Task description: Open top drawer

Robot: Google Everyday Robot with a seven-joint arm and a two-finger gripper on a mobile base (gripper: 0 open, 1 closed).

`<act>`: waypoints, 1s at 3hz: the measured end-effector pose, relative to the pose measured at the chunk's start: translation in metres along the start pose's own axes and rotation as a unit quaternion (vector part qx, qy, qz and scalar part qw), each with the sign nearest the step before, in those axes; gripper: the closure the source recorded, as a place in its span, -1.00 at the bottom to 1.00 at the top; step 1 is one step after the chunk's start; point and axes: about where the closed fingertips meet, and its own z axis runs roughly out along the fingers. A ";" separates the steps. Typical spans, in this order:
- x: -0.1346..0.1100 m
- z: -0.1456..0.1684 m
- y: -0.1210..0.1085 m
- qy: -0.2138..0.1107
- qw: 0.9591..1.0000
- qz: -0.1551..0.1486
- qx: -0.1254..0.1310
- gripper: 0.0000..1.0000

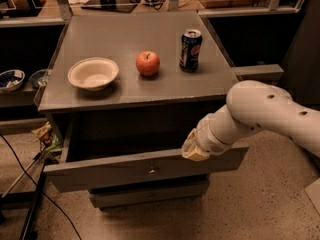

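Note:
The top drawer (115,171) is a wide grey drawer with a small metal knob (152,171) at the middle of its front panel. It stands pulled well out from the grey cabinet, its dark inside showing. My gripper (194,149) is at the end of the white arm (260,114), right at the top edge of the drawer front, right of the knob. Only its pale tip shows.
On the cabinet top (145,39) stand a white bowl (93,73), a red apple (148,63) and a blue soda can (190,50). A narrower lower drawer (150,194) sits below. Cables and a bag (45,134) lie on the floor at left.

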 end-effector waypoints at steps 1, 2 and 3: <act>0.000 0.000 0.000 0.000 1.000 0.000 0.000 0.00; 0.000 0.000 0.000 0.000 1.000 0.000 0.000 -0.46; 0.000 0.000 0.000 0.000 1.000 0.000 0.000 -0.92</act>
